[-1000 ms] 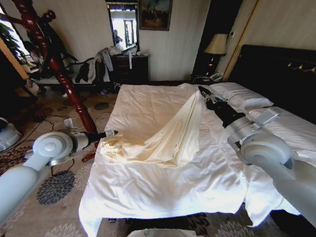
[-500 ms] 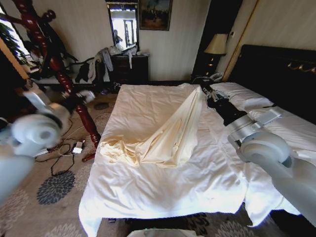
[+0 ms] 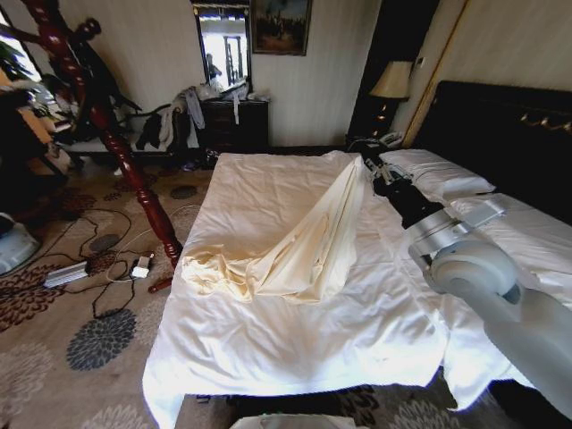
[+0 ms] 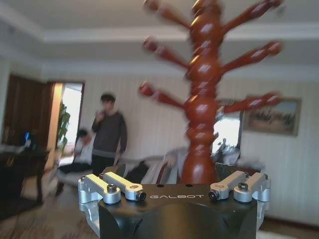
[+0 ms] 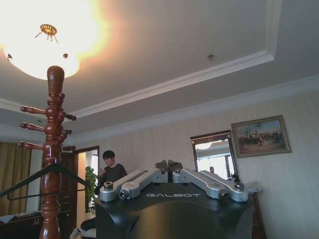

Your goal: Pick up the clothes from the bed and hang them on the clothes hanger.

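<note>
The clothes (image 3: pixel 304 246), a pale cream-yellow garment, lie in a long ridge across the white bed (image 3: pixel 295 349). The low end is bunched near the bed's left edge. The high end rises to my right gripper (image 3: pixel 368 166), which is shut on the fabric near the pillows. In the right wrist view its fingertips (image 5: pixel 168 165) are pressed together. The dark clothes hanger (image 5: pixel 65 172) hangs on the reddish wooden coat stand (image 5: pixel 52 149). My left gripper (image 4: pixel 175 194) is open and raised, facing the coat stand (image 4: pixel 202 114).
The coat stand (image 3: pixel 134 170) rises from the carpet left of the bed. Cables and a power strip (image 3: pixel 67 273) lie on the floor beside it. A dresser with a clothing heap (image 3: pixel 228 116) stands at the far wall. The black headboard (image 3: pixel 500 125) is at the right.
My left arm left the low end of the garment, swung up to the left and out of the head view. The right arm barely moved.
</note>
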### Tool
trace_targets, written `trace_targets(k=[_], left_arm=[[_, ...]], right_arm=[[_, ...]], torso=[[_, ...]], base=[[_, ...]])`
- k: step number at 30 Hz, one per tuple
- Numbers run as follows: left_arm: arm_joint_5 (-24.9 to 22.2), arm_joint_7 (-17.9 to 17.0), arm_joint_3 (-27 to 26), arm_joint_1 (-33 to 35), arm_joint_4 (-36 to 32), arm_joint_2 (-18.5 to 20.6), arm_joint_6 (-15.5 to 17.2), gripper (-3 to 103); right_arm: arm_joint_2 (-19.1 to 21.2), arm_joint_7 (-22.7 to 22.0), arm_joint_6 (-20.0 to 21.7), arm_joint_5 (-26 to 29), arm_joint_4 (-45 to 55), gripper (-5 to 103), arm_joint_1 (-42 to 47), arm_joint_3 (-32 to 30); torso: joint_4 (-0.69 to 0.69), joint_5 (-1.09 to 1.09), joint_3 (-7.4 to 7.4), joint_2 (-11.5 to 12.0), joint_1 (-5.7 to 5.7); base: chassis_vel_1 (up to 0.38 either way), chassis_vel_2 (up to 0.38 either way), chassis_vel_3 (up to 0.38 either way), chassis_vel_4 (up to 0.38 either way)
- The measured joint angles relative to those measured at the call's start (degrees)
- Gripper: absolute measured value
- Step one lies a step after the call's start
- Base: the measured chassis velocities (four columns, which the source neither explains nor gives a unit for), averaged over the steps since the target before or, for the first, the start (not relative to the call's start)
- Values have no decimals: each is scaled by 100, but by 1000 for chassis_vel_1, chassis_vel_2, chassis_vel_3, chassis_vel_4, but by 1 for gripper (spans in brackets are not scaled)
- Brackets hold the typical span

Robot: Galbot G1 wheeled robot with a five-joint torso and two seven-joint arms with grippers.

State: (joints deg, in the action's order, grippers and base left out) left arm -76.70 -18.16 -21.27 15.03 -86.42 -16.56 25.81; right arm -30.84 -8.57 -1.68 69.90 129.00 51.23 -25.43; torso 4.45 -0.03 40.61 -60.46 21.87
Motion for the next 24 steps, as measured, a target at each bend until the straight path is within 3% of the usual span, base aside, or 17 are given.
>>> trace_targets(k=[4,8,15,19,24], left_arm=[[-92,240,225,-233,345,-64,178,100],[-157,446,1165,-1038,894,-375,359,100],[-57,620,2103,-2066,1321,-726,353,100],[-54,624,2465,-2526,1515,-939,427,100],[-73,384,2873,-2883,1776,-1168,794,100]], right_arm=[[-23,5,-3,-9,-8,0,0,1],[-65,10,-6,-77,-25,0,-1,37],[-112,15,-9,-155,-51,0,4,89],[-116,17,-17,-181,-58,0,42,91],[-130,18,-22,-193,-62,0,55,85]], torso=[[0,1,0,0,0],[2,1,1,0,1],[1,4,0,0,1],[2,4,0,0,1],[0,2,0,0,1]], base=[[0,0,0,0],[0,0,0,0],[0,0,0,0],[0,0,0,0],[0,0,0,0]])
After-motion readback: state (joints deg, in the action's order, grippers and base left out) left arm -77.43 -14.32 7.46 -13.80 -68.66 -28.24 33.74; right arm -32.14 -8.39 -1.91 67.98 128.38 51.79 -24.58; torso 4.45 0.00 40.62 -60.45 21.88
